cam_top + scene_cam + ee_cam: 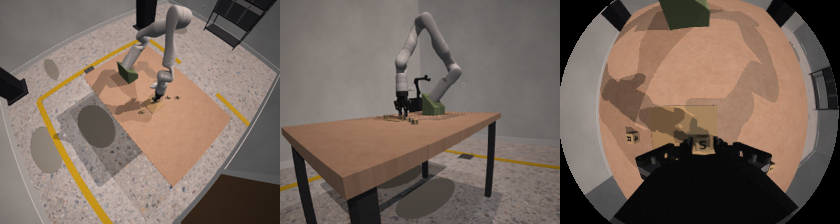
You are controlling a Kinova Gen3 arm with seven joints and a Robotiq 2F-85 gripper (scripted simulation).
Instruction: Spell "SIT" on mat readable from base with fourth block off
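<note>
My gripper (156, 98) stands low over the small tan mat (154, 105) near the middle of the table. In the wrist view a block with a letter that looks like S (703, 143) lies on the mat (706, 118) between my fingertips, and the fingers stand apart from its sides, so the gripper is open. Another block (142, 112) lies off the mat on the side toward the top camera; it also shows in the wrist view (631, 137). Two more blocks (168, 96) (177, 96) lie on the table on the mat's other side. Their letters are too small to read.
The arm's green base mount (127, 72) stands at the table's far side. In the exterior view the gripper (402, 113) is beside the blocks (414, 122). A black shelf (241, 17) stands off the table.
</note>
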